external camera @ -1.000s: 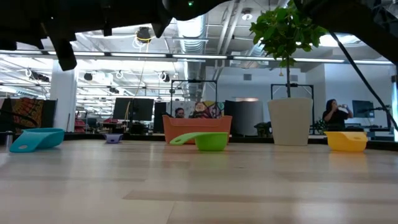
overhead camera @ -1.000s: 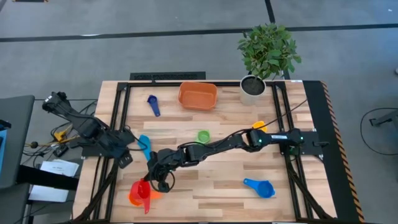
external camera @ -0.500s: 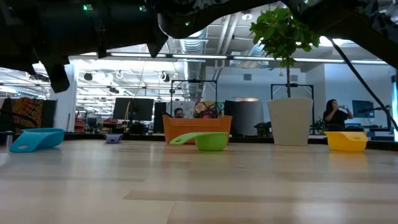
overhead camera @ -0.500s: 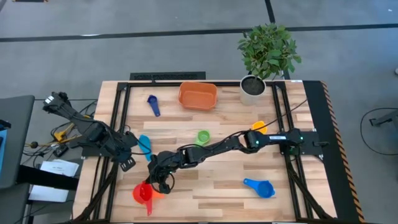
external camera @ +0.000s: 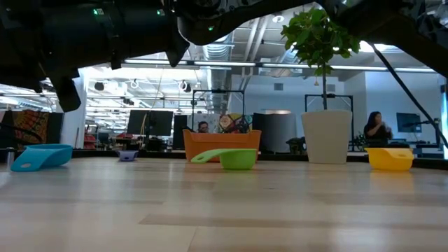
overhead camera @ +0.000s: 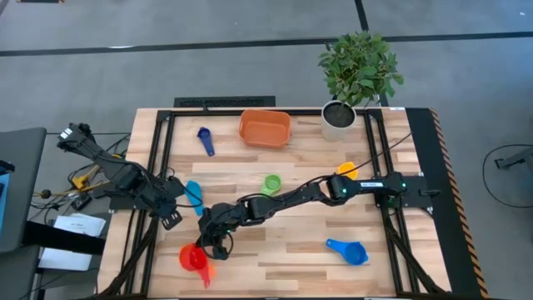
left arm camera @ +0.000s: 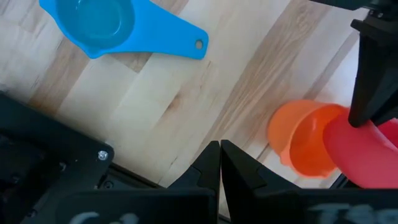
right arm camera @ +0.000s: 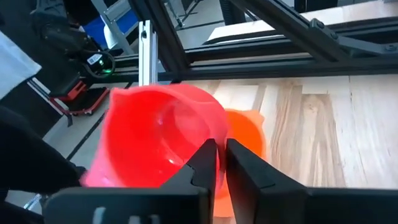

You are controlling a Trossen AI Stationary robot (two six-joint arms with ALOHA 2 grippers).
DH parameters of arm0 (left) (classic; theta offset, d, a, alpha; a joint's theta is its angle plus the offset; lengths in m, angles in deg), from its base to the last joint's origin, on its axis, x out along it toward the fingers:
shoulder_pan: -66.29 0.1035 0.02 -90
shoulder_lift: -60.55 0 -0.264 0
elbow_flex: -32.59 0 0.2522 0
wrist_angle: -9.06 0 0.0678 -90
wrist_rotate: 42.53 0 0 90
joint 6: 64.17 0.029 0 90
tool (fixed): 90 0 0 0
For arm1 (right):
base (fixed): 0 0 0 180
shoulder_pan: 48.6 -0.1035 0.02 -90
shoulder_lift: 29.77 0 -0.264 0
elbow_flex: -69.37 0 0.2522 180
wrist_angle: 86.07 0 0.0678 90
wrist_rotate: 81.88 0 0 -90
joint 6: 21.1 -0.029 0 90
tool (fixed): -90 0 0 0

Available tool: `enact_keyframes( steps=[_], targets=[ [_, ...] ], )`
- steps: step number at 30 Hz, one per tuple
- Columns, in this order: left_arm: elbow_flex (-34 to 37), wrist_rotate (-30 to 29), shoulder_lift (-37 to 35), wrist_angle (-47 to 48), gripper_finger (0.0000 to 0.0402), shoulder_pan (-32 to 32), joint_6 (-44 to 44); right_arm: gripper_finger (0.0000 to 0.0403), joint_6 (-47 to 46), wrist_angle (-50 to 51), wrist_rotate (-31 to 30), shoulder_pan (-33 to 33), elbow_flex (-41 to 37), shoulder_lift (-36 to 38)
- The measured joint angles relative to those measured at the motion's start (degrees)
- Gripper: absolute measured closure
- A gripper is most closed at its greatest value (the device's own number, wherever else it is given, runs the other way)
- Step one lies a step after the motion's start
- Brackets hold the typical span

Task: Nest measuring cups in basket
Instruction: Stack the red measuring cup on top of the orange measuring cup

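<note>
— Any lettering, labels, brands or numbers you can read here?

— None. Nothing on the table or on either arm carries legible text.

— And the room on the far side of the table?

— Whatever may be written there is too small to make out.

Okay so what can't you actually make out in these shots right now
- High view: the right pincer covers where the red cup meets the orange cup; seating unclear.
- Right wrist view: its fingers hide the red cup's rim; grip unclear.
- Low view: the arms overhead are cut off by the top edge; red and orange cups out of frame.
- Basket: inside hidden in the low view.
</note>
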Motion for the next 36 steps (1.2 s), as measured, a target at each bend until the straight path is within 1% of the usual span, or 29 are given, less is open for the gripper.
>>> enact_keyframes(
  steps=[4, 11, 15, 18, 21, 23, 27, 32, 36],
  targets=[
    [0.0, 0.0, 0.0, 0.0, 0.0401, 0.0, 0.0, 0.0314, -2.7, -0.3, -1.6, 0.4, 0.0, 0.0],
    [0.0, 0.0, 0.0, 0.0, 0.0401, 0.0, -0.4, 0.0273, -7.6, -0.4, -1.8, 1.8, 1.6, 0.1],
    [0.0, 1.3, 0.0, -0.4, 0.0401, 0.0, -1.0, 0.0265, -11.9, 1.2, -2.2, 2.5, 1.5, 2.0],
    [0.0, 4.0, 0.0, -3.1, 0.0401, -0.9, -2.2, 0.0268, -12.2, 7.4, -5.4, 2.5, 1.5, 5.8],
    [0.0, 4.5, 0.0, -8.9, 0.0401, -4.9, -3.9, 0.0279, -11.6, 17.5, -10.8, 1.8, 1.5, 9.9],
    [0.0, 3.1, 0.9, -14.3, 0.0401, -8.6, -5.3, 0.0286, -11.5, 24.4, -14.7, 1.3, 1.5, 12.1],
    [0.0, 0.3, 5.9, -26.9, 0.0401, -16.8, -6.0, 0.0297, -11.5, 34.8, -20.5, 0.4, 1.5, 16.3],
    [0.0, 1.1, 16.1, -40.3, 0.0401, -26.5, -9.1, 0.0306, -11.6, 44.8, -22.1, -0.2, 1.5, 18.9],
    [0.0, 1.0, 24.0, -46.9, 0.0401, -32.7, -14.2, 0.0314, -13.6, 52.5, -22.2, -1.2, 1.4, 18.7]
  ],
)
